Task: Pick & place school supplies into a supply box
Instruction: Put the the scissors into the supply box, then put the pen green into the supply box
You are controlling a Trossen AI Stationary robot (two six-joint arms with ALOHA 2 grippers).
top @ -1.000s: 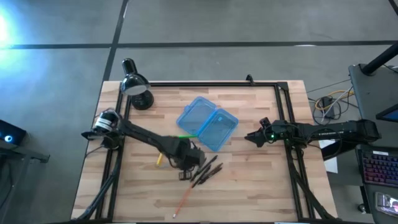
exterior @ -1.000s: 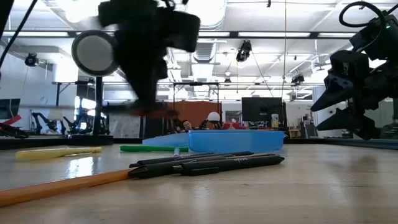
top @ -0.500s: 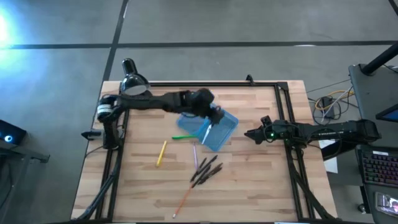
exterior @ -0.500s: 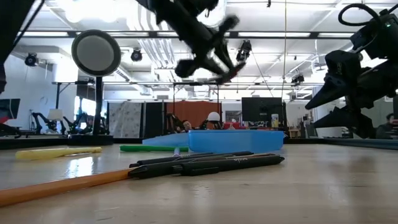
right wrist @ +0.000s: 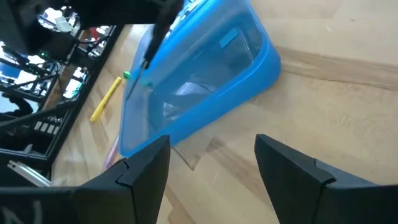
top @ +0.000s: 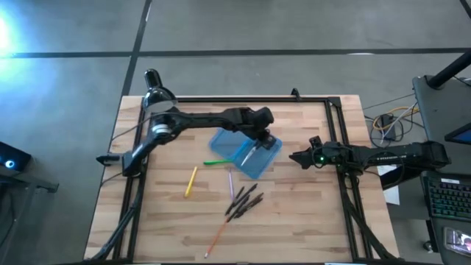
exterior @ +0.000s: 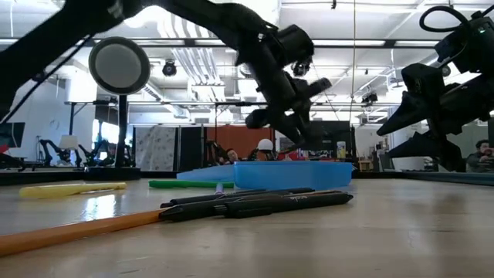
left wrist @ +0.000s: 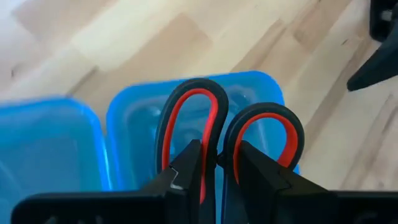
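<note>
My left gripper (top: pixel 265 137) hangs over the open translucent blue supply box (top: pixel 246 147), shut on the red-and-black scissors (left wrist: pixel 249 130). In the left wrist view the scissors' two handle loops stick out past the fingers, above one half of the box (left wrist: pixel 134 124). My right gripper (top: pixel 294 158) waits open just right of the box (right wrist: pixel 205 93), touching nothing. On the wood lie a green pen (top: pixel 218 161), a yellow pen (top: pixel 190 181), a pale purple pen (top: pixel 230 182), several black pens (top: pixel 244 202) and an orange pencil (top: pixel 217 237). My left gripper pinches the scissors between its two fingers (left wrist: pixel 189 165) at the base of the handle loops (left wrist: pixel 211 127), where the two loops meet. The loops reach out ahead of the fingertips; the blades are hidden behind the fingers. The scissors are lifted clear, above the box.
A black desk lamp (top: pixel 158 103) stands at the table's far left corner. A black frame rail (top: pixel 243 99) runs along the far edge and both sides. Bare wood lies near the near right corner (top: pixel 309 228). The black pens (exterior: pixel 255 205) lie in front of the box in the low view.
My left gripper has risen from beside the black pens, carrying the scissors, swung toward the far edge and then right, and now hangs over the box, a little lower than half a second ago. The pens on the table have stayed put.
</note>
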